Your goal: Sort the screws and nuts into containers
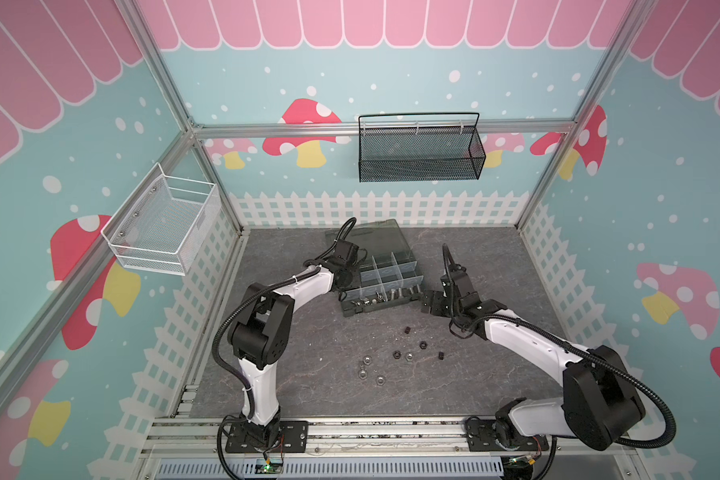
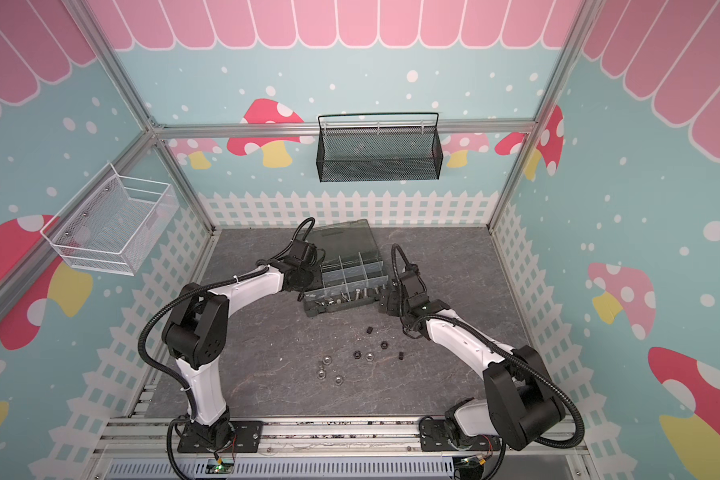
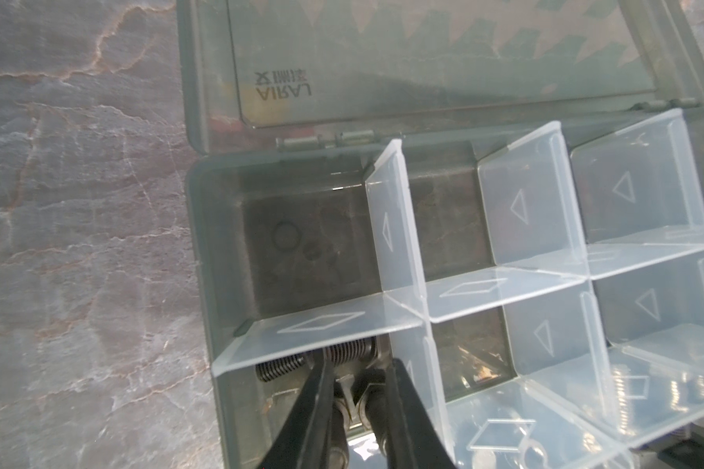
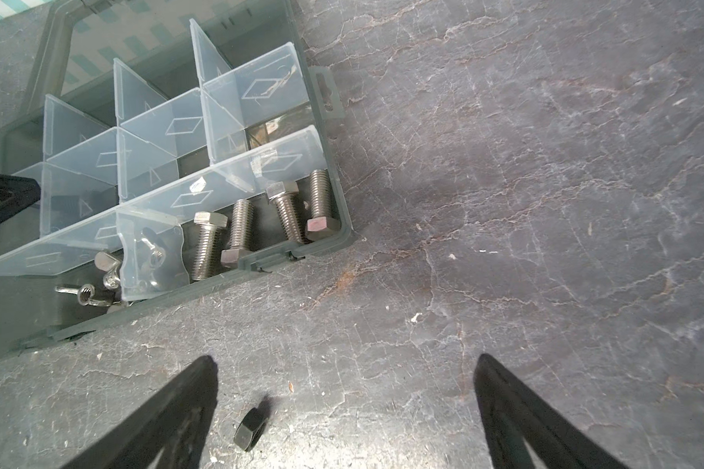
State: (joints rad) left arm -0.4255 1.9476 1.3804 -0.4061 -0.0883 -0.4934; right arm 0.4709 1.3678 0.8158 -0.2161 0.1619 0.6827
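My left claw [image 3: 360,361] is down inside the organiser box [image 1: 385,311]. Its jaws stand only a little apart, and I can see nothing pinched between them. Black screws [image 3: 279,367] lie on the floor of that compartment [image 3: 322,329], right under the tips.

Taking 12 o'clock as the back wall in both top views, this compartment sits on the box's 9 o'clock edge, one row in from the hinged lid [image 1: 371,239].

My right claw [image 4: 344,359] hangs over the table [image 4: 545,203] just off the box's 4 o'clock corner, spread wide and empty. One black hex nut [image 4: 249,429] lies on the table close to one of its fingers.

**Done so far**
- The row nearest 6 o'clock holds four silver hex-head screws [image 4: 240,231] at its 3 o'clock end.
- Wing nuts [image 4: 98,280] sit behind a divider toward that row's 9 o'clock end.
- The black screws have their own compartment.

**Left to do**
- Toward 6 o'clock from the box, near the middle of the table, eight small pieces lie loose.
- Four of them are silver hex nuts [image 1: 366,360].
- The other four are dark pieces [image 1: 423,344], too small in a top view to tell nut from short screw.

I judge we are somewhat past halfway, with the hex nuts as the bulk of what remains. The hinge-row compartments look empty, so there is room for them.
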